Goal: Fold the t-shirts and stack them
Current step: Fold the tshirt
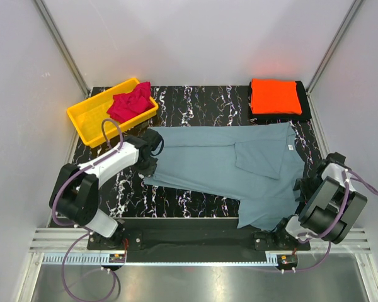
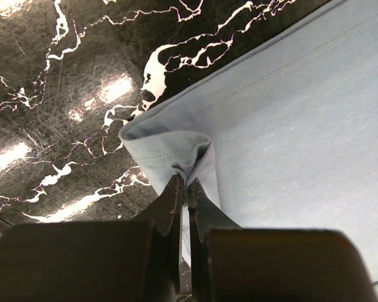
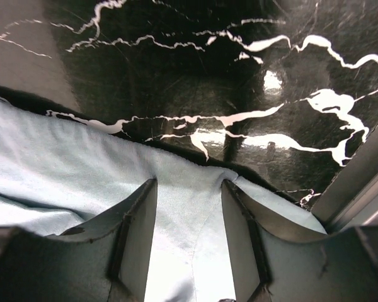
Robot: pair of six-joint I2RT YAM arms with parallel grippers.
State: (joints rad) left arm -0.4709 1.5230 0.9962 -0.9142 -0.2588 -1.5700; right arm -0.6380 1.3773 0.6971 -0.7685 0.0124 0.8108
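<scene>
A grey-blue t-shirt [image 1: 239,167] lies spread across the black marble table [image 1: 195,104], one part folded over its middle. My left gripper [image 1: 156,146] is at the shirt's left edge. In the left wrist view it [image 2: 186,181] is shut on a pinched fold of the grey-blue cloth [image 2: 290,126]. My right gripper [image 1: 300,187] is at the shirt's right edge. In the right wrist view it [image 3: 189,182] is open, its fingers straddling the cloth [image 3: 63,157] near its hem. A folded orange t-shirt [image 1: 275,95] lies at the back right. A crumpled crimson t-shirt [image 1: 130,102] sits in the bin.
A yellow plastic bin [image 1: 88,118] stands at the back left, close behind my left arm. A black pad [image 1: 304,106] lies under the orange shirt. Grey walls and metal posts enclose the table, and a frame rail [image 3: 359,182] runs beside my right gripper.
</scene>
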